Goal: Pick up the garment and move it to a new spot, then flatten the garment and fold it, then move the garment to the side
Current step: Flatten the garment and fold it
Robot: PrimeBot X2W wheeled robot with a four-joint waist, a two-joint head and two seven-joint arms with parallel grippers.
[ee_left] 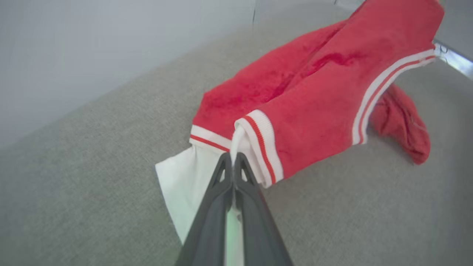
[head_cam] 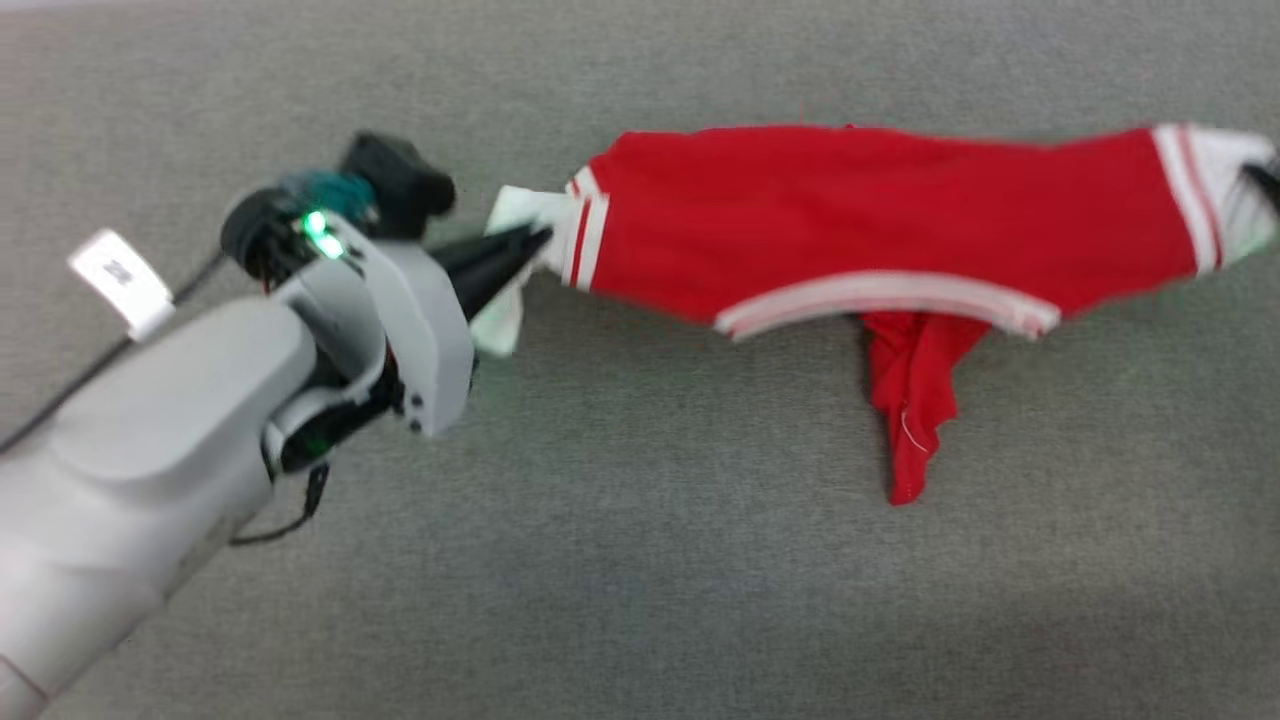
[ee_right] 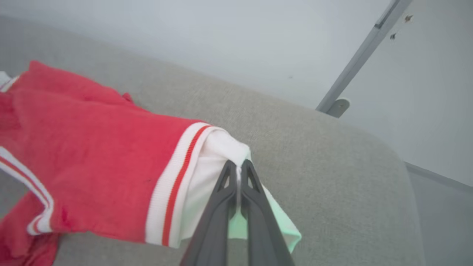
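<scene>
Since the shirt is pinched at both ends, we reckon the idea is to stretch it out so it can be carried and laid down flat instead of in a heap.

Head view first: the left gripper [head_cam: 530, 243] comes in from 9 o'clock, clamped tight on the white sleeve of the garment [head_cam: 850, 220]. The garment runs as a taut band from the centre out to 3 o'clock over the grey surface [head_cam: 640, 580]. Its body looks doubled over on itself, with a red flap drooping toward 5 o'clock. That's why we'd call it lifted or dragged rather than flattened yet. We can't tell how much of it touches the surface.

Left wrist view: both dark fingers are pressed together at 6 o'clock with white sleeve fabric caught between the tips, and the red body bunches away toward 1 o'clock.

Right wrist view: the right gripper [ee_right: 239, 167] rises from 6 o'clock, clenched on the other white sleeve just past its striped cuff. The red part trails off to 9 o'clock.

Counting up, we get one garment, two white sleeves, two grippers with two fingers each, and one sleeve per gripper. There's also one hanging flap and one grey surface.
</scene>
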